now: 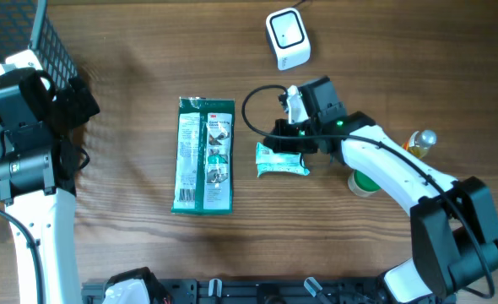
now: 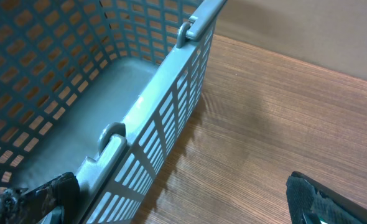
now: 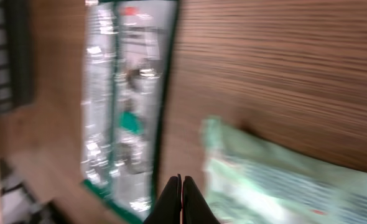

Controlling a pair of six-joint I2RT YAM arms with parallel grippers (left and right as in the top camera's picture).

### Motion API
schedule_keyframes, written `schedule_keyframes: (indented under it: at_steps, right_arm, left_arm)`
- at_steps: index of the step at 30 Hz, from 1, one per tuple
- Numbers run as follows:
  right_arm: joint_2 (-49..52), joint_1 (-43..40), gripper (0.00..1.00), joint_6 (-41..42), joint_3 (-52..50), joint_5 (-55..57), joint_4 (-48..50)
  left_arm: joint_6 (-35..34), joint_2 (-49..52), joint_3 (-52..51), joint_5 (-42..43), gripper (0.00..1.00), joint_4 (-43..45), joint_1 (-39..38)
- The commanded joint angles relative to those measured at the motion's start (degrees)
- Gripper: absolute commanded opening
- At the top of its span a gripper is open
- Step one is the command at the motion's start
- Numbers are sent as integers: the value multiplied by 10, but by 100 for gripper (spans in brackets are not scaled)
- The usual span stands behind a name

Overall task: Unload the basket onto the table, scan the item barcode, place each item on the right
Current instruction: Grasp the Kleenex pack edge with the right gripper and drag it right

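A: Progress?
B: Barely begun, I'd say. On the brown wood-grain table point(image 1: 131, 245), a grey plastic mesh basket point(image 2: 59, 74) sat at 10 o'clock. A long flat green-and-white foil package point(image 1: 204, 154) lay at centre.
A: Grippers?
B: The left gripper point(image 2: 180, 193) had its jaws spread wide beside the basket, holding nothing. The right gripper point(image 3: 182, 198) had its jaws pressed together, pinching nothing, over the gap beside the small mint-green crinkled packet point(image 1: 283, 159). That packet lay flat at the package's 3 o'clock and was likely the item.
A: Scanner?
B: The small white square scanner point(image 1: 287, 38) was at 1 o'clock, well apart. Nothing was lifted. Grasping, presenting the barcode and scanning were all left.
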Motion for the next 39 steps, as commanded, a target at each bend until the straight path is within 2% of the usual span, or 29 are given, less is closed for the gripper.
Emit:
schedule_keyframes:
  at_steps: [1, 9, 13, 16, 20, 22, 28, 33, 35, 39]
  right_arm:
    - [5, 1, 4, 23, -42, 122, 18]
    - [44, 1, 5, 50, -147, 130, 154]
    - [44, 1, 9, 49, -144, 130, 170]
    - [0, 1, 13, 33, -113, 81, 156]
    - [-68, 1, 13, 33, -102, 14, 155]
    - [-71, 2, 13, 33, -102, 5, 150]
    - [-11, 8, 12, 33, -122, 17, 189]
    - [120, 30, 13, 37, -122, 16, 259]
    - [155, 30, 13, 51, -122, 16, 258]
    - [132, 30, 14, 48, -110, -37, 260]
  left_arm:
    - [-23, 23, -32, 31, 100, -30, 2]
    - [-23, 23, -32, 31, 100, -30, 2]
    - [-23, 23, -32, 31, 100, -30, 2]
    - [-23, 23, -32, 31, 100, -30, 2]
    - [-23, 23, -32, 31, 100, -30, 2]
    - [-23, 23, -32, 31, 100, -30, 2]
    - [-23, 23, -32, 31, 100, -30, 2]
    - [-23, 23, -32, 31, 100, -30, 2]
    - [-23, 23, -32, 31, 100, -30, 2]
    - [-23, 23, -32, 31, 100, -30, 2]
